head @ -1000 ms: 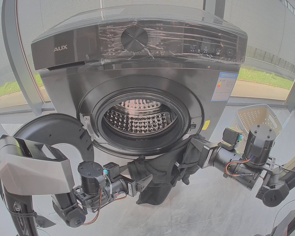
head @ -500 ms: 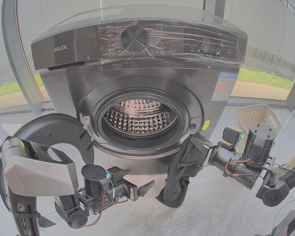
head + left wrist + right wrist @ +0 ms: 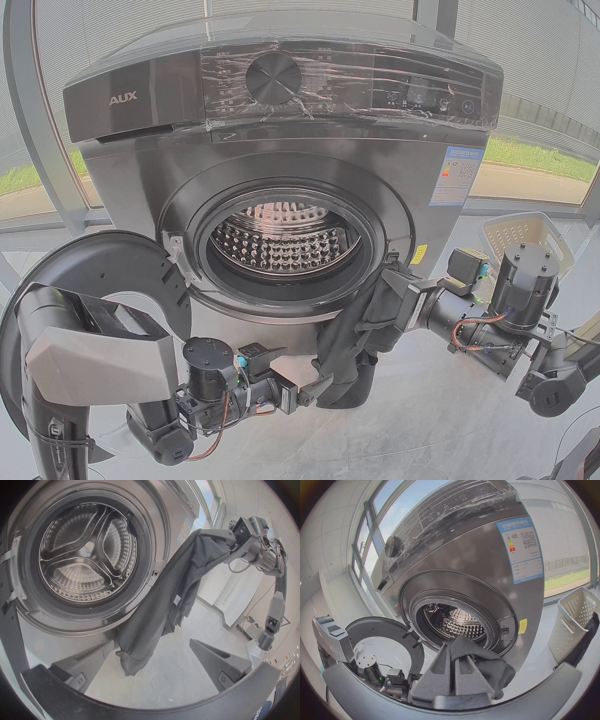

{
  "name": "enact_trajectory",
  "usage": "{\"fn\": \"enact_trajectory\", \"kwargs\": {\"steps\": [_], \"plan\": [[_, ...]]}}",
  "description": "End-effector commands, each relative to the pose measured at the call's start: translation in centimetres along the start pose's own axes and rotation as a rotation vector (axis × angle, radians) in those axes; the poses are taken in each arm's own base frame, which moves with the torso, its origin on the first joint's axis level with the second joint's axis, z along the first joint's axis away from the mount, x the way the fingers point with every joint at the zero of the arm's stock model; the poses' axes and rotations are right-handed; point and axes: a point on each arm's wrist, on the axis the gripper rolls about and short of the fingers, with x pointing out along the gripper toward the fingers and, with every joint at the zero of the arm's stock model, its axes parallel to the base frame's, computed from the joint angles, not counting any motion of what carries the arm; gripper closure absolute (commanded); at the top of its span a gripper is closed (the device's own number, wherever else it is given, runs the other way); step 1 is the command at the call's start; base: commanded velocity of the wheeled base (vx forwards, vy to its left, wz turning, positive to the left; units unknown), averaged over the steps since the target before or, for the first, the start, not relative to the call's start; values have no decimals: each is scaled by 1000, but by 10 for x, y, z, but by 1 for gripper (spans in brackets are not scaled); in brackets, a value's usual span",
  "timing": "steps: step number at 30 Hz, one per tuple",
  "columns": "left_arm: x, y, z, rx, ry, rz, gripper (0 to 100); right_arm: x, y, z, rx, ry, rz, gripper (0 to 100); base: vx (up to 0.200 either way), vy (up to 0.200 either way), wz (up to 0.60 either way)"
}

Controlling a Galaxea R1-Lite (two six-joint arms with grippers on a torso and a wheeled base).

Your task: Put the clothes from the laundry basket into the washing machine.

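While right claw (image 3: 453,653) pinches it, black garment (image 3: 349,357) hangs limp, creased | left claw (image 3: 320,386) agape

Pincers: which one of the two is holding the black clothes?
The right pincer, shut on the black garment. The left pincer is open, gripping nothing.

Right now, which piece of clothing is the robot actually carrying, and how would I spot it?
Find the big grey washing machine with its round door swung open. Just below and right of the opening, the right gripper pinches a black garment that hangs limp toward the floor. Unlike the dark cloth draped over the white laundry basket farther right, it dangles in mid-air.
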Motion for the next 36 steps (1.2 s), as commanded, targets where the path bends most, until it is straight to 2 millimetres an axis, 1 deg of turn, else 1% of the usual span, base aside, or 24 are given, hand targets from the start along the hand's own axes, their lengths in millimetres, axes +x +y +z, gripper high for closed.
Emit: {"fn": "enact_trajectory", "kwargs": {"steps": [1, 5, 9, 10, 12, 16, 22, 23, 25, 28, 30, 33, 36], "plan": [[15, 9, -3, -5, -17, 22, 0, 7, 8, 0, 5, -7, 22, 100, 0, 0, 0], [21, 14, -3, -6, -30, 31, 0, 13, 11, 4, 20, -26, 32, 100, 0, 0, 0], [24, 20, -5, 3, -30, 46, 0, 19, 19, 8, 46, -50, 36, 100, 0, 0, 0], [24, 20, -6, 3, -30, 46, 0, 19, 19, 8, 46, -50, 35, 100, 0, 0, 0], [30, 23, -6, 8, -42, 62, 0, 19, 27, 9, 63, -40, 52, 100, 0, 0, 0], [38, 29, -5, 7, -66, 89, 0, 21, 30, 7, 74, -34, 50, 100, 0, 0, 0], [48, 33, -6, 10, -86, 96, 0, 21, 30, 6, 75, -32, 49, 100, 0, 0, 0], [54, 37, -7, 10, -94, 103, 0, 20, 31, 7, 75, -33, 51, 100, 0, 0, 0], [59, 42, -9, 9, -103, 115, 0, 20, 30, 6, 75, -32, 51, 100, 0, 0, 0], [65, 48, -12, 8, -111, 127, 0, 19, 30, 6, 74, -31, 50, 100, 0, 0, 0], [68, 51, -9, 7, -125, 130, 0, 18, 30, 6, 74, -29, 50, 100, 0, 0, 0], [66, 50, -8, 10, -125, 121, 0, 18, 30, 5, 74, -28, 48, 100, 0, 0, 0], [61, 49, -9, 11, -111, 118, 0, 19, 25, 6, 74, -33, 25, 100, 0, 0, 0]]}}
